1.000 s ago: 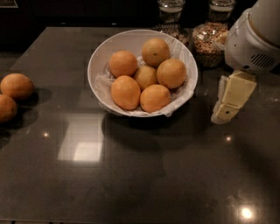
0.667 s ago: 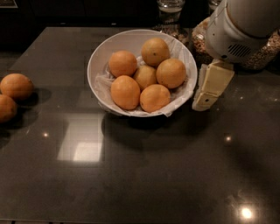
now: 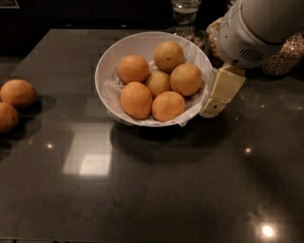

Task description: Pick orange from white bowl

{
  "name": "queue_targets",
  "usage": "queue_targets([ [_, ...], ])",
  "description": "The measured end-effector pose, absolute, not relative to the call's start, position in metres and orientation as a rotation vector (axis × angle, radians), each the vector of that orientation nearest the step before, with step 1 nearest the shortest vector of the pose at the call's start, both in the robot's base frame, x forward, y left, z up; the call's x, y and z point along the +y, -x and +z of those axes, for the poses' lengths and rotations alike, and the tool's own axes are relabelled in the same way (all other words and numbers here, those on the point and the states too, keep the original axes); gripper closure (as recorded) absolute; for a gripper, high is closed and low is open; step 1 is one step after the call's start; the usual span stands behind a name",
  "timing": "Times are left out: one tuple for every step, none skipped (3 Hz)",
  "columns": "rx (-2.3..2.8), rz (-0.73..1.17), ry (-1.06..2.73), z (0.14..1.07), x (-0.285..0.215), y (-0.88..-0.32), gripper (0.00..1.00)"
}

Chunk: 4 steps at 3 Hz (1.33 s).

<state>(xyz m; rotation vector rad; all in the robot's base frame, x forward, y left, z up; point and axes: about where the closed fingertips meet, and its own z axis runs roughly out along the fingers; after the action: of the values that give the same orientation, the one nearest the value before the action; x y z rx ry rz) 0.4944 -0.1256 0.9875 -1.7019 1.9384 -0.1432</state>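
Note:
A large round white bowl (image 3: 108,66) with a crumpled white paper lining stands on the dark table, at upper centre. Several oranges lie in it; the nearest ones are at the front (image 3: 136,99) and front right (image 3: 168,106). My gripper (image 3: 219,92), cream-coloured under a white arm housing, hangs just outside the bowl's right rim, close to the paper edge. It holds nothing that I can see.
Two more oranges (image 3: 18,93) lie on the table at the left edge. Glass jars of grain (image 3: 285,54) and a clear glass (image 3: 185,9) stand behind the bowl at the back right. The dark table (image 3: 152,190) reflects ceiling lights.
My gripper and arm have moved left, from well right of the bowl to right beside its right rim. The bowl and oranges have not moved.

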Motion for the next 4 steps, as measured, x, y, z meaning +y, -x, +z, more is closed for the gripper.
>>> queue_targets([
  [1.901, -0.071, 1.641, 0.972, -0.079, -0.533, 0.00],
  [1.871, -0.035, 1.623, 0.970, -0.050, -0.555, 0.00],
  [1.834, 0.034, 1.615, 0.964, -0.027, -0.579, 0.00],
  [1.834, 0.034, 1.614, 0.964, -0.027, -0.579, 0.00],
])
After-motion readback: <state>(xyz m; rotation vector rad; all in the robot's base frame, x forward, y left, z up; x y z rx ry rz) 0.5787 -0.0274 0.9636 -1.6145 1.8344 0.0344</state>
